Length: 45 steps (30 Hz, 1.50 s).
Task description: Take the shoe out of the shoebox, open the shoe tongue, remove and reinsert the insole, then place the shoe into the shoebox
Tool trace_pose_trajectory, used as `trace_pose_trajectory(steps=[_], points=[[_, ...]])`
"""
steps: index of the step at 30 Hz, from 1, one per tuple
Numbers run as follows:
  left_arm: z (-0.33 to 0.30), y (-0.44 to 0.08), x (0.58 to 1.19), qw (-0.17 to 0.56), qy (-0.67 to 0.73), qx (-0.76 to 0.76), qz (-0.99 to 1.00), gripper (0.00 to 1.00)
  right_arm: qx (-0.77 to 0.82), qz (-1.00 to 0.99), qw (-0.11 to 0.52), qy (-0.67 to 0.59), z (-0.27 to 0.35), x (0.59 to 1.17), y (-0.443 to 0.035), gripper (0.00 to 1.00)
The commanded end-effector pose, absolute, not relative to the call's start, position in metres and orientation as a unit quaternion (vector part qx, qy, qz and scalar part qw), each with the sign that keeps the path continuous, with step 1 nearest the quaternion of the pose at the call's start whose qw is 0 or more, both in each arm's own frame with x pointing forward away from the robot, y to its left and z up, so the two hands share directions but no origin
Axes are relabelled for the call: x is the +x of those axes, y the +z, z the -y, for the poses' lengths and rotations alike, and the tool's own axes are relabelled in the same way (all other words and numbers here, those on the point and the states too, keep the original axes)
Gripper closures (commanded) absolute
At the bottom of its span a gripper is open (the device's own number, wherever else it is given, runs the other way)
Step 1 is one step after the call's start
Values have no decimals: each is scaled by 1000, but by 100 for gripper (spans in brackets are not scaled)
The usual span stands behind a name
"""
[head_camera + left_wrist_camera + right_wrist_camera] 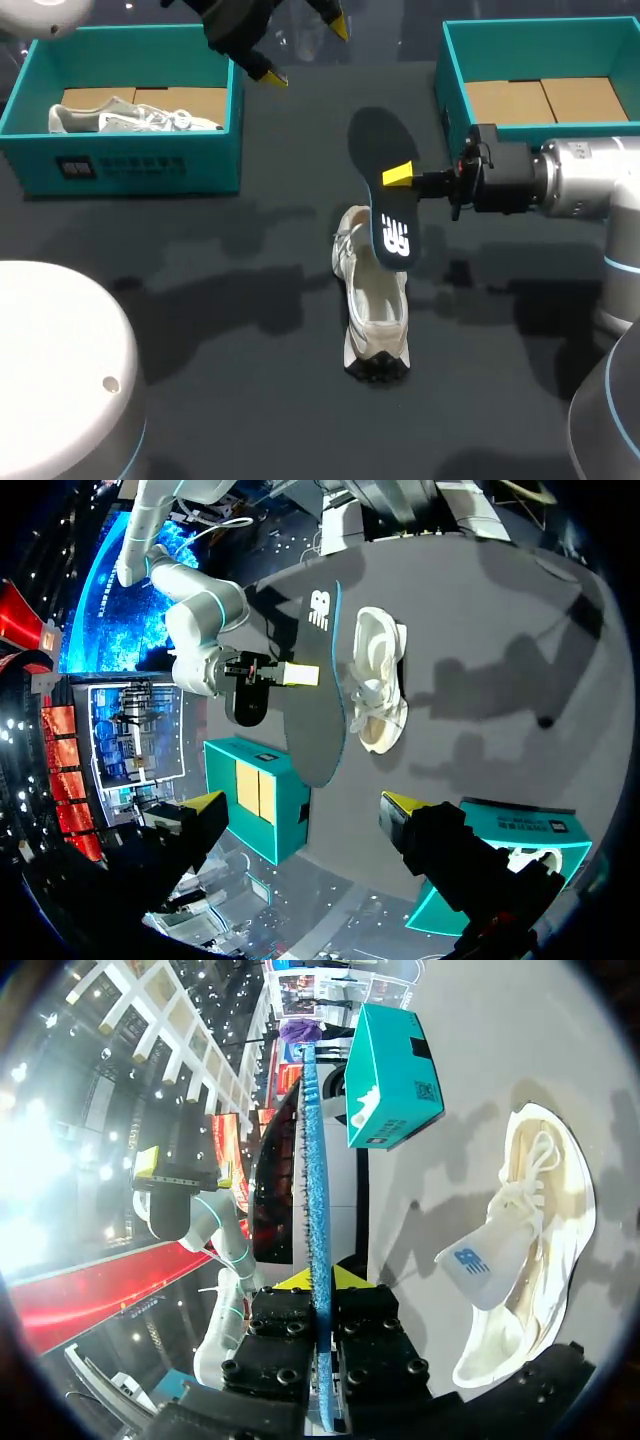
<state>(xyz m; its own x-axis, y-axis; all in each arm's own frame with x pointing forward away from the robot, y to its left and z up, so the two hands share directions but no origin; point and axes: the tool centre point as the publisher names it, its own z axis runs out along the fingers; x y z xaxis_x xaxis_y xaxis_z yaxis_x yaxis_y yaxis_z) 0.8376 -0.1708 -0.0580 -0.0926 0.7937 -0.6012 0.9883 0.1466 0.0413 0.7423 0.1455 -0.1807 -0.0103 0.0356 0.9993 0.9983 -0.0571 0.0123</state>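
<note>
**Insole out, held over the shoe**

The right gripper (396,177) reaches in from the right and is clamped on the dark insole (384,140), one yellow tip on each face near its middle. In the right wrist view the insole stands edge-on between the two tips. It is held about level, one end toward the far side. Its logo-marked end is over the opening of the white shoe (372,310), and I cannot tell whether the two touch. Gripping at the middle leaves that end free, which suits feeding it back into the shoe.

The shoe lies on the dark table (200,300) at the centre, between the two teal boxes and well apart from both. There the arms can reach it from either side.

The left gripper (306,52) hovers at the far side, fingers spread wide and holding nothing. It is clear of the insole, and probably free to steady the shoe when needed.

The left box (120,165) holds a second shoe (130,118). The right box (455,90) shows its cardboard floor and looks like the place for the shoe's return.

By my reading the insole is already removed, while reinsertion and boxing are not yet done.
</note>
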Motion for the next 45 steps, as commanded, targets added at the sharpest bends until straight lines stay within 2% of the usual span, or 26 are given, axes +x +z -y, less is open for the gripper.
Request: trace_pose_trajectory(steps=[1,23,31,45], points=[[181,-56,848,153,-126,642,-740,0,-521,497,473,-508,-146,742,-181,100],[238,-58,842,0,-33,701,-713,0,-521,497,473,-508,-146,742,-181,100],[260,-56,841,-29,16,712,-701,0,-521,497,473,-508,-146,742,-181,100],[272,-66,837,-61,25,685,-725,0,-521,497,473,-508,-146,742,-181,100]])
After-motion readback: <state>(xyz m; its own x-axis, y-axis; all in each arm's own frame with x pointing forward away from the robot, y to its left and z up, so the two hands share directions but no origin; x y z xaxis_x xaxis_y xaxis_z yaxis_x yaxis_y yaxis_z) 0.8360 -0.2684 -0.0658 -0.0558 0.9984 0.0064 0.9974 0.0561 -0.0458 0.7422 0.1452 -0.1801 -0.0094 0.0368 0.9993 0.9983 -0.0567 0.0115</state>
